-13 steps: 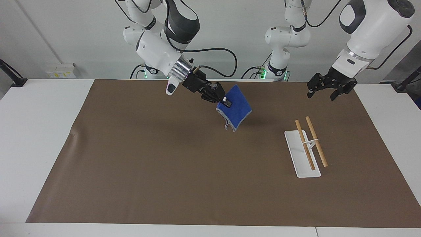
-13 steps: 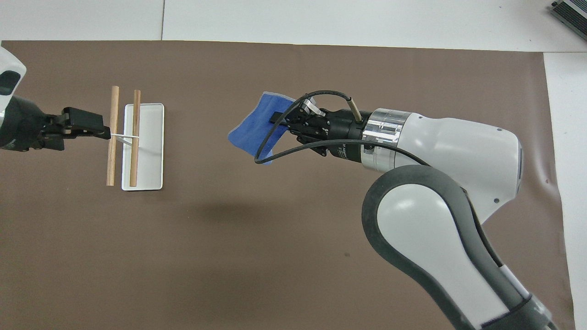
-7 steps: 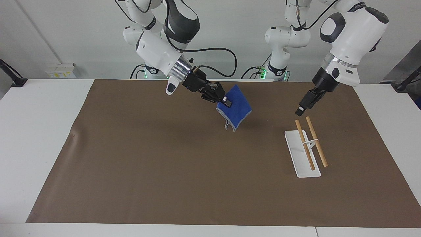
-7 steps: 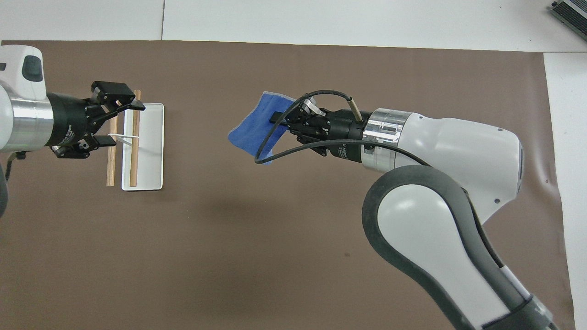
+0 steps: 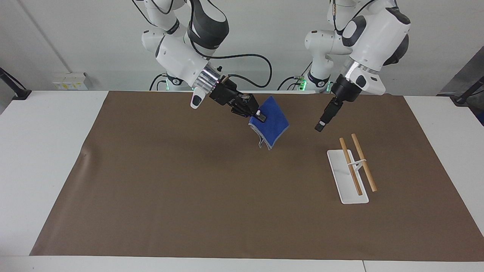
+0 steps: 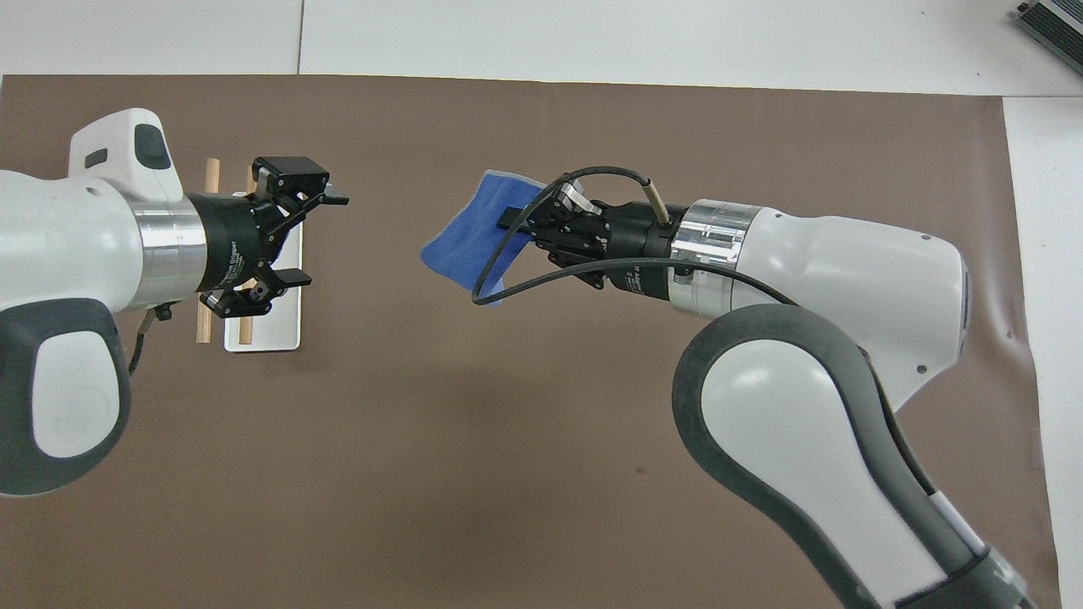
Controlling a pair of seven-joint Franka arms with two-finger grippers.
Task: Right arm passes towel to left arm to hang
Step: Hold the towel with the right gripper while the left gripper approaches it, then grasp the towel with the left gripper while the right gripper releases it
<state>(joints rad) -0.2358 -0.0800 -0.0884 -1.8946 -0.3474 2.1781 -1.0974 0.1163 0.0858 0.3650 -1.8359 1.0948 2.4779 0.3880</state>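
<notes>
Mid-handoff: right gripper pinching towel aloft, left gripper spread nearby; next, left must close on towel's free edge.

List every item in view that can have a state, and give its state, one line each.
towel: lifted off the table, pinched at one edge, hanging folded over the brown mat.
right gripper: shut on the towel, up over the mat.
left gripper: open, empty, pointing at the towel with a gap between them.
rack: standing on its white base at the left arm's end, both wooden rods bare.
</notes>
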